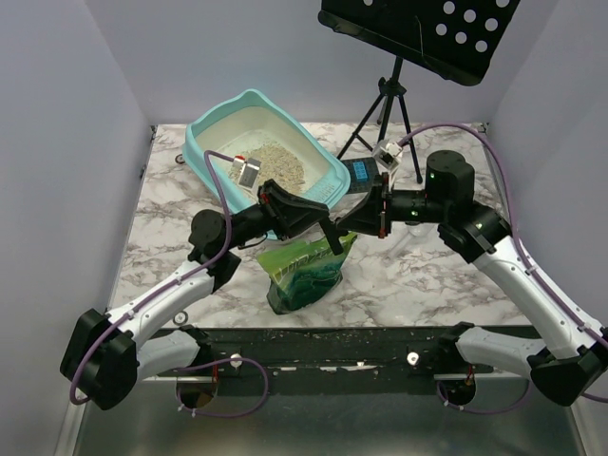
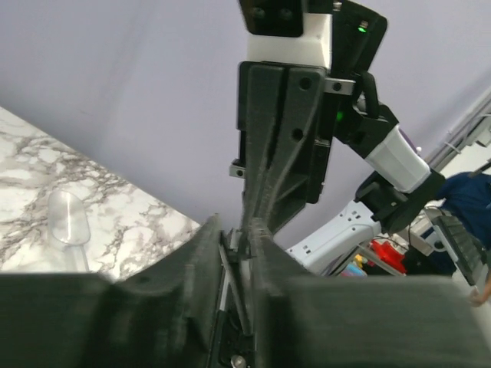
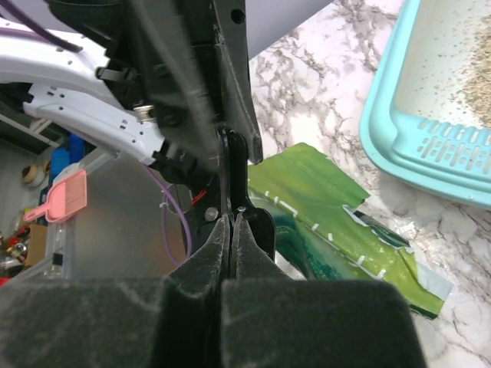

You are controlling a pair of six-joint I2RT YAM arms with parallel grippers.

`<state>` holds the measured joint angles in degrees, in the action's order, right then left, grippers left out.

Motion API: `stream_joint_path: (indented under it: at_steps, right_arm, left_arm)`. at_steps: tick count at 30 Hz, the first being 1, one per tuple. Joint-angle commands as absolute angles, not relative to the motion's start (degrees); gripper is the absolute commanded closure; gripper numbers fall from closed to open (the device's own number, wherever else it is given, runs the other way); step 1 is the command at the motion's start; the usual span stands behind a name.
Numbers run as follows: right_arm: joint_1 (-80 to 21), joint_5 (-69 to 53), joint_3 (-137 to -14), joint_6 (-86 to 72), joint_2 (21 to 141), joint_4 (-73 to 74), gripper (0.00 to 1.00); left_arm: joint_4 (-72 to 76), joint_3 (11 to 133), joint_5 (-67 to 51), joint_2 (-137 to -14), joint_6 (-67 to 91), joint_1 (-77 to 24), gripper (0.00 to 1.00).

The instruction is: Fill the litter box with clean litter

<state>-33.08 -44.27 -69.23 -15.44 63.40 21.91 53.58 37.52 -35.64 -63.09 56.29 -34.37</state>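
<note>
Litter box [image 1: 195,147]: holds a pile of clean litter [image 1: 275,163].
Green bag [image 1: 304,271]: slumped on the surface [image 1: 427,275], near the box.
Left jaws: narrowly apart; cannot tell if they hold anything.
Right jaws: pressed together.

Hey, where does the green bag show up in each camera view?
Top external: the green bag is at centre, on the marble table, on the near side of the teal litter box.
Left wrist: not in it.
Right wrist: right of centre, below the litter box's rim.
Shared landmark: the marble table, seen in all three views.
</note>
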Motion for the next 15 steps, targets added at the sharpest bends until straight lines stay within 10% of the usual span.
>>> stream_joint_path:
  at_steps: [1,5,11,15]
  right_arm:
    - [-33.8,-41.8,-70.9,-16.3,62.5,19.6,0.99]
    - [-33.8,-41.3,-70.7,-16.3,61.7,20.3,0.98]
    - [-33.8,-35.1,-71.0,-11.2,59.1,25.7,0.46]
    - [-33.8,-33.7,-70.9,-7.2,56.7,27.7,0.38]
  left_arm:
    - [54.5,36.9,-36.4,-61.8,54.4,-33.8,0.86]
    - [54.6,36.7,-36.1,-61.3,54.0,-33.7,0.99]
    - [54.1,37.4,-37.5,-60.6,53.2,-33.6,1.0]
    - [53.0,37.9,-40.2,-59.7,52.3,-33.5,1.0]
